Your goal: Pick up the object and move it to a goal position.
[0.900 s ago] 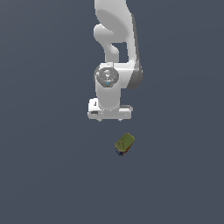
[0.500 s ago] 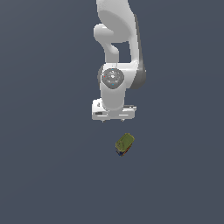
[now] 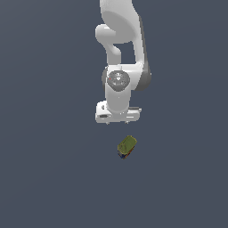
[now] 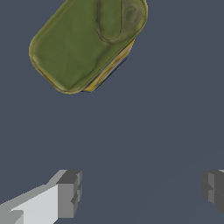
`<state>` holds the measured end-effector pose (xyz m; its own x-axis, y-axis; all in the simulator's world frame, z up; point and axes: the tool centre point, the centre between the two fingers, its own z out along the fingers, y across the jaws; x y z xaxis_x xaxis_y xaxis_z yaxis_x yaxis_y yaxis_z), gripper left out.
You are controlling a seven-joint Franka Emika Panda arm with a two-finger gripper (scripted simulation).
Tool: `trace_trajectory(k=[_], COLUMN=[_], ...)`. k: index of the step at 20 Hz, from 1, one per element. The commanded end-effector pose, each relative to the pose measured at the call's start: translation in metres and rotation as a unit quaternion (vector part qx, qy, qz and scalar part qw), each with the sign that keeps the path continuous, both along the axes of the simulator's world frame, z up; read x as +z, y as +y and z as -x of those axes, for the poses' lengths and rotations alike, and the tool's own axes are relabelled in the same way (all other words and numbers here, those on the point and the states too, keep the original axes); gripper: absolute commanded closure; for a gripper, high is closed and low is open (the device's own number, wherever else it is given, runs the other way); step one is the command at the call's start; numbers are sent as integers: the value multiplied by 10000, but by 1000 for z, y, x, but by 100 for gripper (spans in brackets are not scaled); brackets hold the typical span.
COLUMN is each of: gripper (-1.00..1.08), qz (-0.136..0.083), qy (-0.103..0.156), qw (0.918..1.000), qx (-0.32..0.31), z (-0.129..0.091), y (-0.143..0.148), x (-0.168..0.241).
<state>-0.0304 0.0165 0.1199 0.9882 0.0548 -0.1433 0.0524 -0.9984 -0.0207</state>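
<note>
The object is a small rounded box with an olive-green top and dark blue sides. It lies tilted on the dark grey floor in the exterior view. It also shows in the wrist view, large, with an orange-yellow strip along one side. My white gripper hangs above the object, apart from it. In the wrist view the gripper is open and empty, its two fingers wide apart, and the object lies off to one side of the gap between them.
The white arm rises above the gripper in the exterior view. Plain dark grey floor lies all around the object.
The gripper has moved a little toward the exterior view's right and lower, closer to the object. The object has not moved.
</note>
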Motion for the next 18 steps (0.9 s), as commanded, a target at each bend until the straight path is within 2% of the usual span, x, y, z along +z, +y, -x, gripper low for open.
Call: trace_trajectory(k=[1,11,18], gripper=[-92,-92,-92], qz=[12,109,201], qy=[-13,-130,-263], qw=[10000,9963,9852], qx=[-85,-844,-1683], z=[-2,-23,-45], y=[1,8,17], x=[0,-2,-5])
